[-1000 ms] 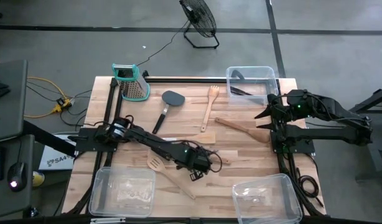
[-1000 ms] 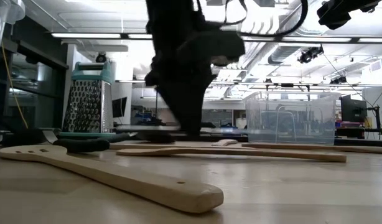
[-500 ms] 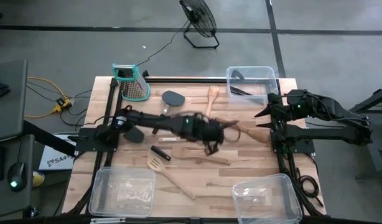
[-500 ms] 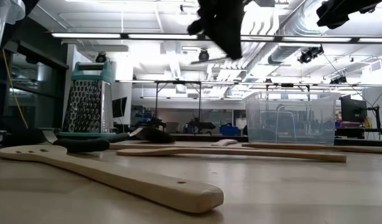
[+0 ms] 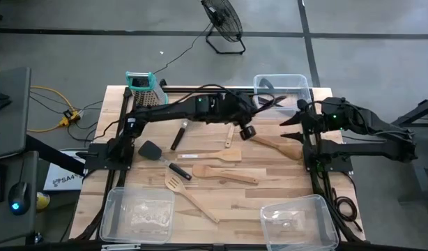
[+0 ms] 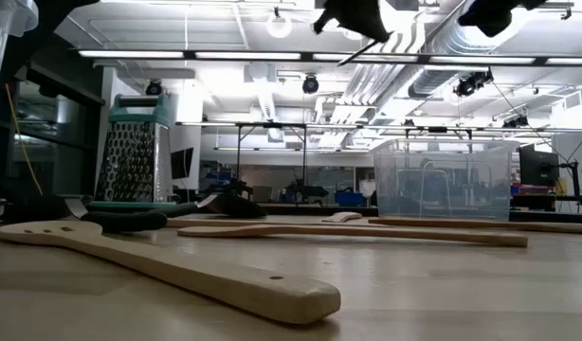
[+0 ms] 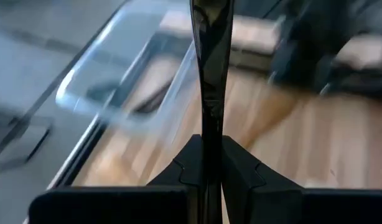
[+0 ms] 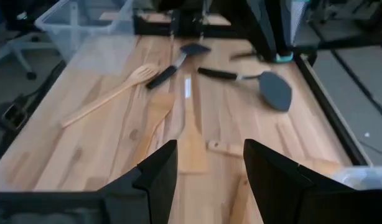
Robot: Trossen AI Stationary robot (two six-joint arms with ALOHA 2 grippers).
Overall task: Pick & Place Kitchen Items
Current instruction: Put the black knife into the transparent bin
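Near the far-right bin (image 5: 280,86), the left gripper (image 5: 250,111) has its fingers clamped on a thin black-handled tool (image 7: 209,68), carrying it over; one dark utensil already lies inside. Most utensils (image 5: 224,174) remain spread on the counter (image 5: 284,174), so the task is early; the right gripper (image 5: 292,125) is starting to move, half-open and empty, at the right edge.

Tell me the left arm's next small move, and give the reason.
Probably carry on toward the clear bin at the table's far right corner, then lower. The left pincer is shut on a thin black-handled tool, raised above the table, with that bin just ahead in its wrist view.
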